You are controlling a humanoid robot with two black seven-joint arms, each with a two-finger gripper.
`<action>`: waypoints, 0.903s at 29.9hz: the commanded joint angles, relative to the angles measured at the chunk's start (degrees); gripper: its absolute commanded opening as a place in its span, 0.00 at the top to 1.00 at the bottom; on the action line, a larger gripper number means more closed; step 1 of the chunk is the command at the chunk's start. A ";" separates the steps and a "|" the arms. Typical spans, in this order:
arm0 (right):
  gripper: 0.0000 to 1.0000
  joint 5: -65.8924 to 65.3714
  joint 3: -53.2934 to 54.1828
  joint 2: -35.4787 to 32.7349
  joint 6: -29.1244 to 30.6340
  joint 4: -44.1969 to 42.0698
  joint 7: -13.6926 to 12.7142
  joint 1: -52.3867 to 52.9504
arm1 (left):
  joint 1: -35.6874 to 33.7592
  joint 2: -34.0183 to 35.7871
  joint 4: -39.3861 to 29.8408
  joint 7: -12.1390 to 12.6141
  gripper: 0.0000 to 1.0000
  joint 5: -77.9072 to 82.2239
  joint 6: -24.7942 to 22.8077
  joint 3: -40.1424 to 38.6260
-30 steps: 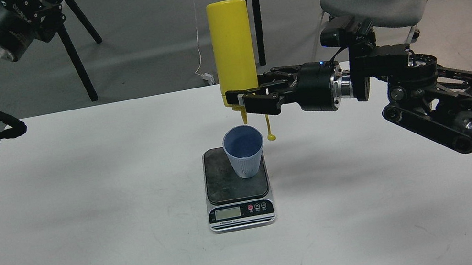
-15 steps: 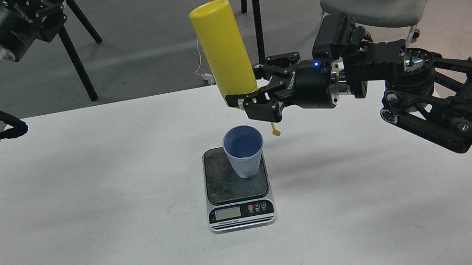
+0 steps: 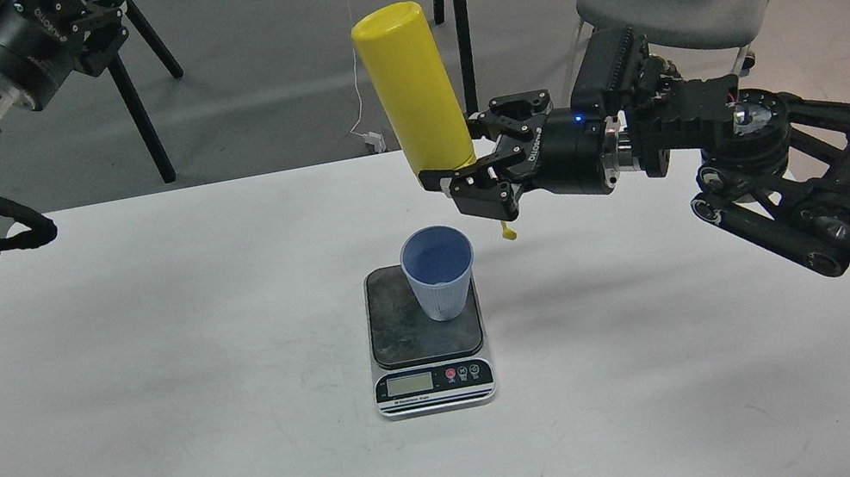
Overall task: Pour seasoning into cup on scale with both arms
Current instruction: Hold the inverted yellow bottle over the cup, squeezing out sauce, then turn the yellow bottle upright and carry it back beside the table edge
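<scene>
Above the table point(image 3: 150, 365), right of centre, the right pincer point(image 3: 472, 182) gripped the bottle point(image 3: 412, 92) near its cap end, jaws clamped on the lower body. Bottle was inverted, base uppermost, tilted a little with its base leaning left. Nozzle hidden behind the fingers; the tethered tip cover point(image 3: 509, 233) dangled free below the pincer, so the spout looked uncapped.

Cup point(image 3: 439, 271) stood upright on the scale point(image 3: 426, 334), toward the platform's right. Cup interior showed plain blue; no seasoning could be made out inside, and no stream was visible. Display too small to read.

Cap end sat above and to the right of the cup rim, near but not plainly over the opening.

Left arm was folded up at the upper left, well apart from the work. Left pincer's fingers out of view; could not tell whether open or shut.

Judgement: pouring step was in hand, bottle upended but off the mark. Next move would call for bringing the nozzle squarely over the cup mouth and squeezing, or else righting the bottle if enough had been dispensed. Risk: drips landing on the scale platform beside the cup.
</scene>
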 commanded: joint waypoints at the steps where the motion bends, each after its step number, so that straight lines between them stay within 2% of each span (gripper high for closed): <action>1: 0.58 -0.01 0.03 0.04 0.00 0.01 0.09 -0.10 | -0.04 0.07 0.01 0.00 0.13 0.01 0.00 0.00; 19: 0.58 1.74 0.47 1.63 -0.71 -2.89 0.18 -1.24 | -0.21 0.42 0.01 0.00 0.13 -0.08 0.00 -0.08; 21: 0.58 8.56 2.22 1.19 0.43 -3.33 0.09 -1.16 | -0.21 0.42 0.01 0.00 0.13 0.00 0.00 -0.08; 24: 0.58 29.89 4.77 -0.91 7.09 -3.33 -1.23 -0.98 | -0.13 0.68 -0.08 0.00 0.13 -0.08 0.00 0.00; 27: 0.58 54.31 7.93 -5.04 12.81 -3.07 -4.30 -0.80 | -0.04 0.77 0.01 0.00 0.13 -0.08 0.00 0.00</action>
